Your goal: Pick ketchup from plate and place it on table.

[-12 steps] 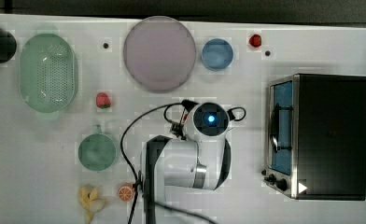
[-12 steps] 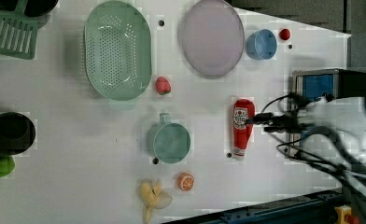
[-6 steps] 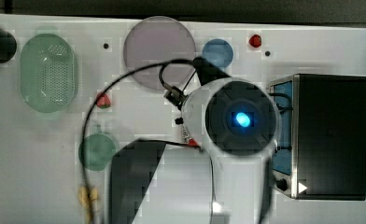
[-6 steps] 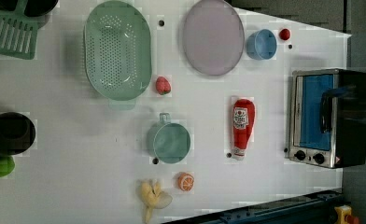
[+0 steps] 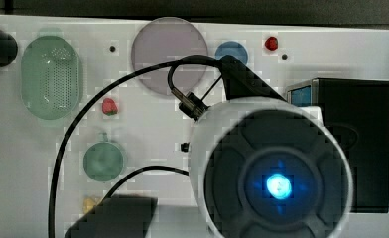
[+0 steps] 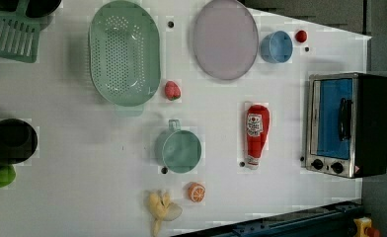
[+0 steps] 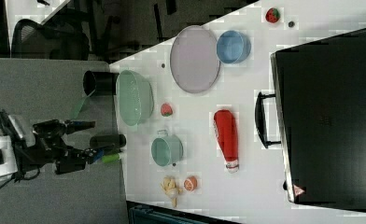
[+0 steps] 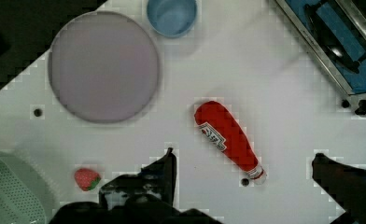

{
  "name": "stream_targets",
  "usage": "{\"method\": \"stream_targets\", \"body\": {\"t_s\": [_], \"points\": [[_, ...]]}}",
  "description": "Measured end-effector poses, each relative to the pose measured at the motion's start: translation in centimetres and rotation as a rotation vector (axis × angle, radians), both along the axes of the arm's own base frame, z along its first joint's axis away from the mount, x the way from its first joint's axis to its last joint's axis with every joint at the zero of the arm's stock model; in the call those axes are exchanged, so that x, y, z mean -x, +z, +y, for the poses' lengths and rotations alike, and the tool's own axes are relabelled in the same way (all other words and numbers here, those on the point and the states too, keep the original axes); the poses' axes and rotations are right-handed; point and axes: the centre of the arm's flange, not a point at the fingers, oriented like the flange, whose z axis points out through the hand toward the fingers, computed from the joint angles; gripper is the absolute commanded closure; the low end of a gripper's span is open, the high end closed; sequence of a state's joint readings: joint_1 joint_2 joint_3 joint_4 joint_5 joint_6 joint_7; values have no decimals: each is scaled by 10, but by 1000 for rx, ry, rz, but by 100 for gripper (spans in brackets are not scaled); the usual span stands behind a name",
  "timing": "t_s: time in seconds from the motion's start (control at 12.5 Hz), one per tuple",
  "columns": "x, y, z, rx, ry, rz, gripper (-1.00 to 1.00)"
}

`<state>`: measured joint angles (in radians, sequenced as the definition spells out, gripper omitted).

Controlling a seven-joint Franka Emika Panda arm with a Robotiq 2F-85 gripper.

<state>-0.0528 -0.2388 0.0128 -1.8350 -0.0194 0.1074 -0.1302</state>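
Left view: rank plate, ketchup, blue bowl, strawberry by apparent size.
1. plate
2. ketchup
3. blue bowl, shorter than the ketchup but rounder, so close
4. strawberry

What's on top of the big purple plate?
Nothing. The plate is bare. The ketchup lies on the white table, apart from the plate. In the top view, a black cable covers the plate's edge.

White arm (image 5: 217, 124), glowing blue light (image 5: 279, 185), black cable (image 5: 83, 119).

Red ketchup (image 6: 256, 132) with white label, mauve-grey plate (image 6: 224, 38), white table (image 6: 83, 163), green perforated basket (image 6: 125, 52).
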Motion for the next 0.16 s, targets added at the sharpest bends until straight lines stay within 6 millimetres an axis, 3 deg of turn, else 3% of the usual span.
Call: {"method": "stream_targets", "body": {"t_s": [0.16], "points": [[-7, -17, 3, 2, 7, 38, -100]]}}
